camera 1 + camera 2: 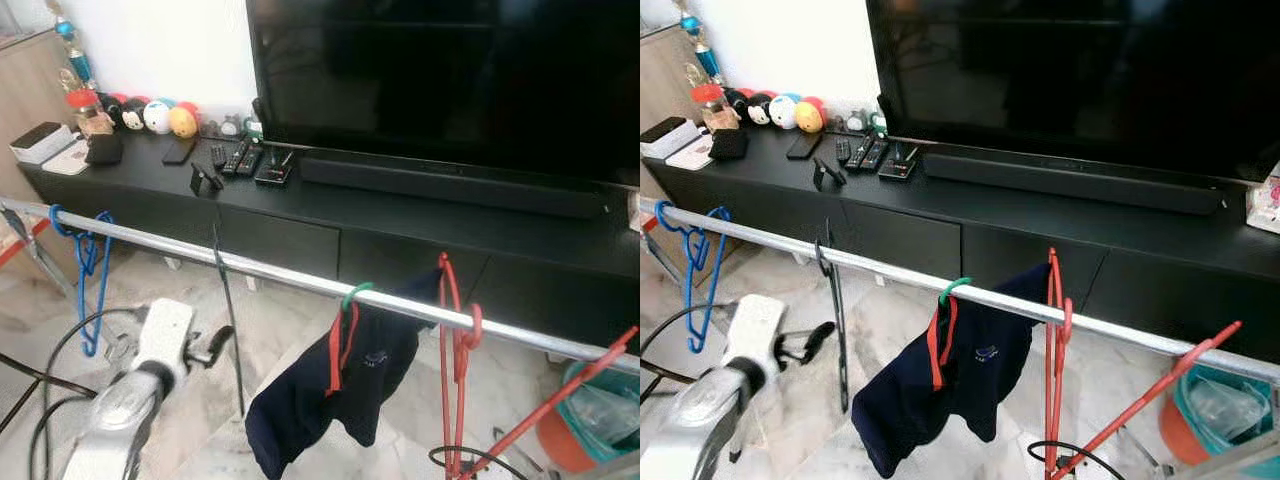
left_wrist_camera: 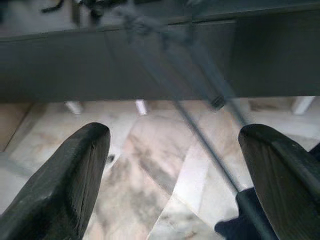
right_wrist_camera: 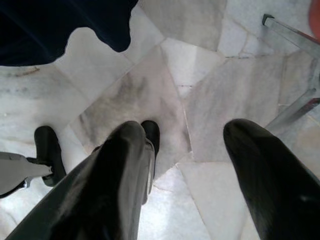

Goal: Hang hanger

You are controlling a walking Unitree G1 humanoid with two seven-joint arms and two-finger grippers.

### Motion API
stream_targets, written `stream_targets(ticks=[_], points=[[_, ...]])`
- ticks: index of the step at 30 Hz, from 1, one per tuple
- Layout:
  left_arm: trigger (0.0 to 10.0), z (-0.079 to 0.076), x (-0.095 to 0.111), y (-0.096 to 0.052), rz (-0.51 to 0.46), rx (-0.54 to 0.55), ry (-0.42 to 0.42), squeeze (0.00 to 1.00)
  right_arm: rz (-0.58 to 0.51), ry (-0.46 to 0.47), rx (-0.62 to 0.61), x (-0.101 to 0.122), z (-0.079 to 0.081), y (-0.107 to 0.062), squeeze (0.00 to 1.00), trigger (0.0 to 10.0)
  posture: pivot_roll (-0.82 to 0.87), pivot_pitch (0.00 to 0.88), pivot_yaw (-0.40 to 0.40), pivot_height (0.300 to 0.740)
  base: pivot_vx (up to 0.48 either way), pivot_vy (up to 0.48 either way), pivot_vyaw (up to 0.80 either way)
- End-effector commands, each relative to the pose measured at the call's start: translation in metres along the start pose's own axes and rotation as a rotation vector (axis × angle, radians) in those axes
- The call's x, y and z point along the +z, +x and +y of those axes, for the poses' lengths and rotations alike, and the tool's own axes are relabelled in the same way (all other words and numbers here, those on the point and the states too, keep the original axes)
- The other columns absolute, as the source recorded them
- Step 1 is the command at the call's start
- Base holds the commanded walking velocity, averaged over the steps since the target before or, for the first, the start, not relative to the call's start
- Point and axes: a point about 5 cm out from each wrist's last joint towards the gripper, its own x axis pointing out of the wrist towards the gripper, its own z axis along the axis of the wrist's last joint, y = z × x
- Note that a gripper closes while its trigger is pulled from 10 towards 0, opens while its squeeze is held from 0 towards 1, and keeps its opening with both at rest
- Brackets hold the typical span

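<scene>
Hangers (image 1: 832, 320) on rail (image 1: 880, 270) (TV cabinet (image 1: 1040, 215) behind).

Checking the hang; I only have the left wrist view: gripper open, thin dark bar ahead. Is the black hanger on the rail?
Observer: Yes, the black hanger is hooked over the silver rail, beside the left gripper.
Operator: Neighbours on the rail?
Observer: Blue hanger on its left; green-hooked hanger carrying a navy garment on its right.
Operator: Right arm?
Observer: Right gripper is open, pointing at the marble floor.
</scene>
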Motion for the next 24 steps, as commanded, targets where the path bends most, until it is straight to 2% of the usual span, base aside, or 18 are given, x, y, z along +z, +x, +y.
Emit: stream_targets(ticks=[1, 3, 4, 9, 10, 11, 12, 13, 14, 17, 18, 20, 24], points=[[10.0, 0.003, 0.0, -0.009, -0.04, 0.018, -0.039, 0.0, -0.003, 0.006, 0.004, 0.0, 0.001, 0.0, 0.0, 10.0, 0.08, 0.0, 0.02, 0.74, 0.0, 0.0, 0.0], [10.0, 0.005, -0.011, -0.02, -0.027, 0.032, -0.062, 0.0, -0.002, 0.005, 0.003, 0.0, 0.0, 0.0, 0.0, 10.0, 0.09, 0.0, 0.018, 0.74, 0.0, 0.0, 0.0], [10.0, 0.009, -0.025, -0.028, 0.006, 0.058, -0.076, 0.0, -0.001, 0.004, 0.003, 0.0, 0.0, 0.0, 0.0, 10.0, 0.1, 0.0, 0.016, 0.74, 0.0, 0.0, 0.0], [10.0, 0.025, -0.061, -0.036, 0.125, 0.191, -0.079, 0.0, 0.0, 0.0, 0.005, 0.0, 0.0, 0.0, 0.0, 10.0, 0.1, 0.0, 0.012, 0.74, 0.0, 0.0, 0.0], [10.0, 0.027, -0.073, -0.037, 0.174, 0.218, -0.088, 0.0, 0.0, 0.0, 0.005, 0.0, 0.0, 0.0, 0.0, 10.0, 0.1, 0.0, 0.011, 0.74, 0.0, 0.0, 0.0], [10.0, 0.027, -0.1, -0.039, 0.274, 0.24, -0.123, 0.0, -0.001, 0.0, 0.006, 0.0, 0.001, 0.0, 0.0, 10.0, 0.1, 0.0, 0.009, 0.74, 0.0, 0.0, 0.0], [10.0, 0.027, -0.1, -0.039, 0.274, 0.24, -0.123, 0.0, -0.001, 0.0, 0.006, 0.0, 0.001, 0.0, 0.0, 10.0, 0.1, 0.0, 0.009, 0.74, 0.0, 0.0, 0.0], [10.0, 0.021, -0.122, -0.04, 0.375, 0.224, -0.124, 0.0, -0.001, 0.0, 0.005, 0.0, 0.001, 0.0, 0.0, 10.0, 0.09, 0.0, 0.004, 0.74, 0.0, 0.0, 0.0], [10.0, 0.021, -0.122, -0.04, 0.375, 0.224, -0.124, 0.0, -0.001, 0.0, 0.005, 0.0, 0.001, 0.0, 0.0, 10.0, 0.09, 0.0, 0.004, 0.74, 0.0, 0.0, 0.0], [10.0, 0.002, -0.159, -0.04, 0.588, 0.141, -0.116, 0.0, -0.001, 0.0, 0.005, 0.001, 0.002, 0.0, 0.0, 10.0, 0.08, 0.0, -0.004, 0.74, 0.0, 0.0, 0.0], [10.0, 0.002, -0.159, -0.04, 0.588, 0.141, -0.116, 0.0, -0.001, 0.0, 0.005, 0.001, 0.002, 0.0, 0.0, 10.0, 0.08, 0.0, -0.004, 0.74, 0.0, 0.0, 0.0], [10.0, -0.01, -0.172, -0.038, 0.677, 0.097, -0.11, 0.0, 0.0, -0.001, 0.003, 0.001, 0.002, 0.0, 0.0, 10.0, 0.06, 0.0, 0.002, 0.74, 0.0, 0.0, 0.0], [10.0, -0.013, -0.179, -0.038, 0.732, 0.091, -0.11, 0.0, -0.002, 0.009, -0.007, 0.0, 0.002, 0.0, 0.0, 10.0, 0.04, 0.0, 0.01, 0.74, 0.0, 0.0, 0.0]])
